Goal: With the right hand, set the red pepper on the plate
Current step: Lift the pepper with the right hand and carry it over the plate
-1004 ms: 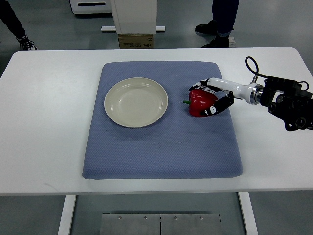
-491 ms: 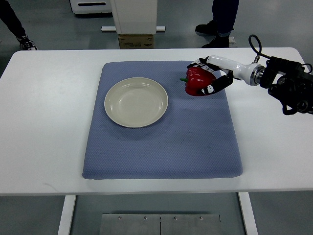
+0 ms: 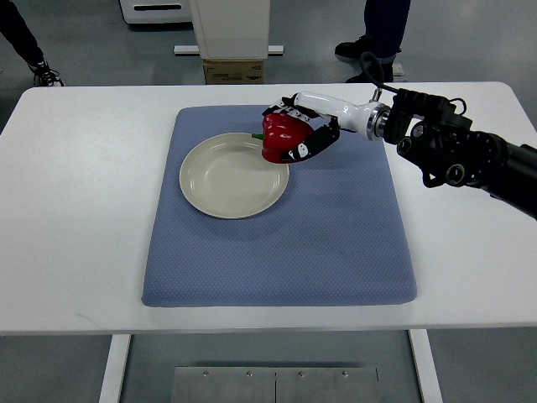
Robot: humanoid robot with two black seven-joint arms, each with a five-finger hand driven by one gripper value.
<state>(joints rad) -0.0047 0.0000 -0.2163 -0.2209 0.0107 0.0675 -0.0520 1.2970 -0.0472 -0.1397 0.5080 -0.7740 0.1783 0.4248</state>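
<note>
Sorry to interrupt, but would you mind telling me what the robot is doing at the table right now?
The robot's right hand has its fingers closed around a red pepper and holds it at the far right rim of the cream plate, which is empty. The plate sits on a blue mat on the white table. The pepper overlaps the plate's edge but has not been released. The left arm is out of view. A person's legs show beyond the table.
</note>
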